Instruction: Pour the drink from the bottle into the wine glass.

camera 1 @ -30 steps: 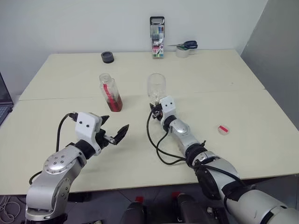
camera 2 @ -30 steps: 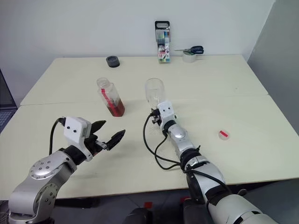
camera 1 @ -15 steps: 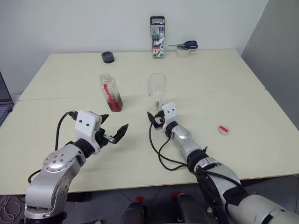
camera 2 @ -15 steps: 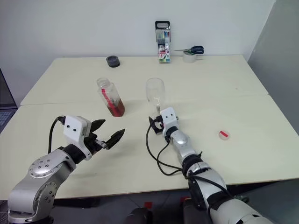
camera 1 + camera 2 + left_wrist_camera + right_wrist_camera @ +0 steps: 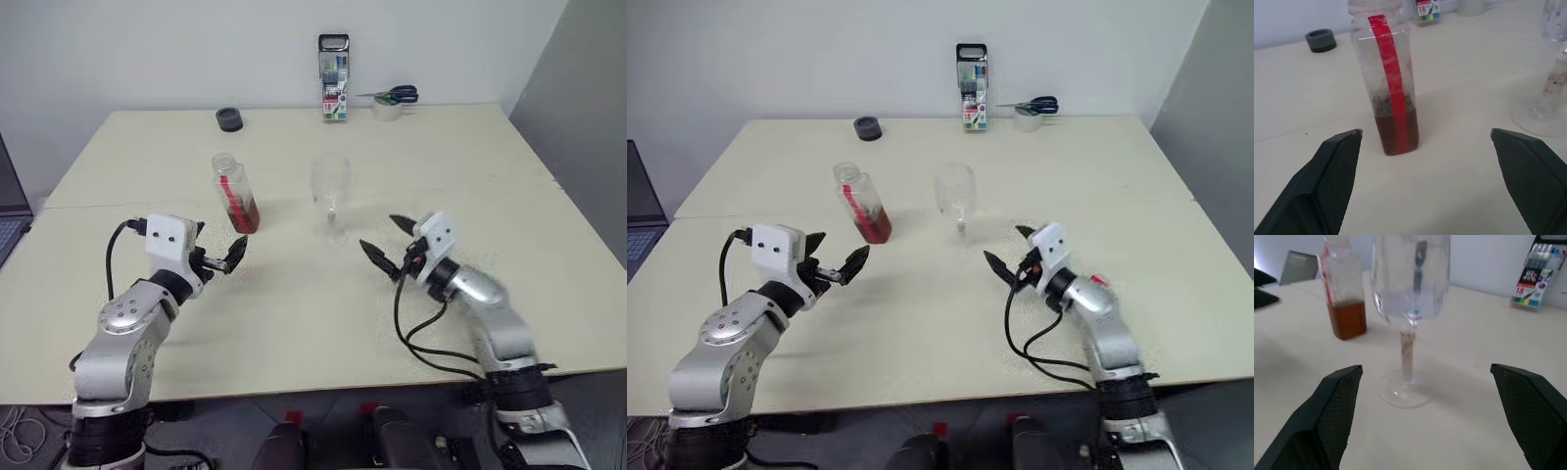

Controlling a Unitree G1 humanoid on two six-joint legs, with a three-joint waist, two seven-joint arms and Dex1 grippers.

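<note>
Arms: silver-grey metal segments with rounded joint housings.
Wrists: white boxy modules, each with two small dark dots.
Cables: black, looping from wrists along forearms.
Left end effector: two black tapered textured fingers.
Right end effector: same.

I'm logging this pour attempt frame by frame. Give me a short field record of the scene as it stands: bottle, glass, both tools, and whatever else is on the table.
bottle: uncapped bottle upright on the table, untouched
drink: reddish-brown drink filling only its lower part
wine glass: wine glass upright, to the robot's right of the bottle, empty
left tool: left tool open, just short of the bottle
right tool: right tool open, apart from the glass
far edge: marker pack, scissors on a tape roll, dark round object
</note>
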